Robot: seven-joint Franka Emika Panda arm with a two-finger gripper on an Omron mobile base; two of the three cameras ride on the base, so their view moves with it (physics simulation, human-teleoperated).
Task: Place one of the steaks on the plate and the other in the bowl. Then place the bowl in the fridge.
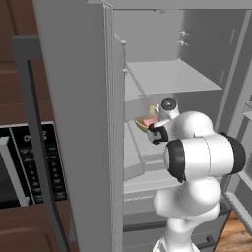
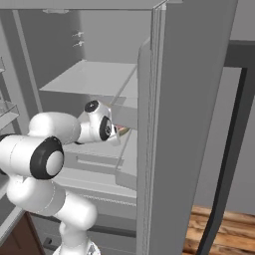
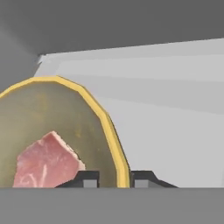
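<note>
Inside the fridge [image 1: 167,74], arm reaching forward, fingers [image 3: 89,179] pinching bowl [image 3: 57,122] rim, steak [image 3: 46,162] inside

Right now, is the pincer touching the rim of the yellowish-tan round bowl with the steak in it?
Touching. In the hand view the pincer is shut on the yellowish-tan round bowl, one fingertip inside its rim, the other outside.

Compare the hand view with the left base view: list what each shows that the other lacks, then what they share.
Hand view alone: the two dark fingertips astride the bowl's yellow rim, one inside and one outside, and the marbling on the steak.

Left base view alone: the robot's white arm reaching past the open fridge door, the empty upper shelf, and a black appliance panel beside the fridge.

Both: the bowl with the steak in it, inside the fridge over a grey shelf.
</note>
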